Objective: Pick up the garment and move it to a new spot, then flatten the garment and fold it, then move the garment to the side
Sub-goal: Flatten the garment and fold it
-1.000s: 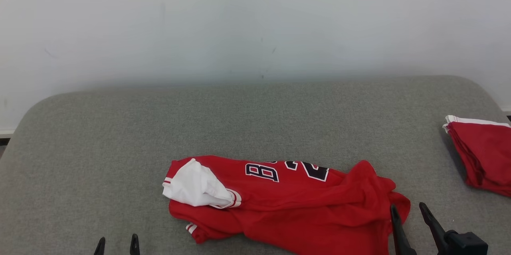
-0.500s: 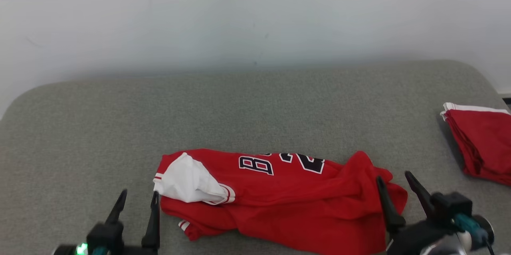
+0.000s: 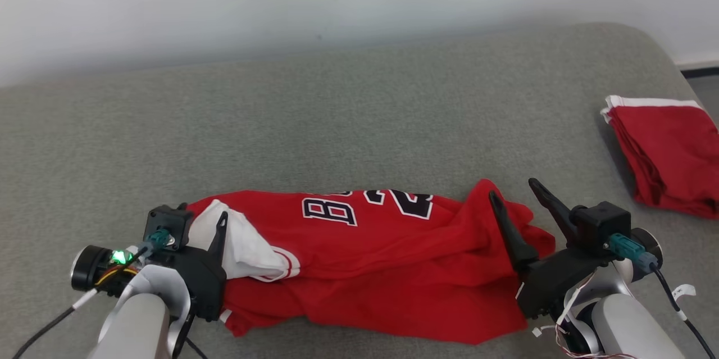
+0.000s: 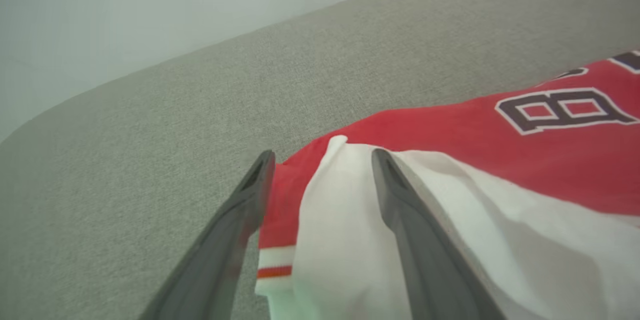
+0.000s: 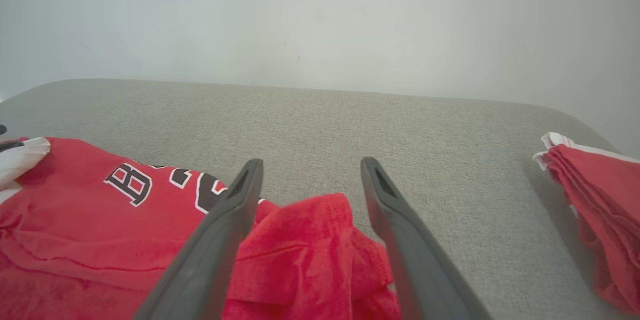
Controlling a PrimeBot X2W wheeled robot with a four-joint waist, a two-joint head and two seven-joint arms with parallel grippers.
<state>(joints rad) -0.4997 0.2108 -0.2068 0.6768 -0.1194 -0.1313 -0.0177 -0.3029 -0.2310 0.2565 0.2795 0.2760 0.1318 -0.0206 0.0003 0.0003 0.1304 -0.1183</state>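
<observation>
Head view: one red jersey, crumpled, near front edge of grey cushion. One folded red garment at right edge. Two grippers. Left gripper spread wide over jersey's white end. Right gripper spread wide over jersey's right end, holding nothing.

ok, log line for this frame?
phase: pre-grasp | left gripper: open, at white-fabric end of red jersey | right gripper: open, over bunched opposite end | folded red garment: apart, far right

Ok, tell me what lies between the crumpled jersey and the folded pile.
Bare grey cushion, plus an outer finger of the right gripper; head view shows it.
</observation>
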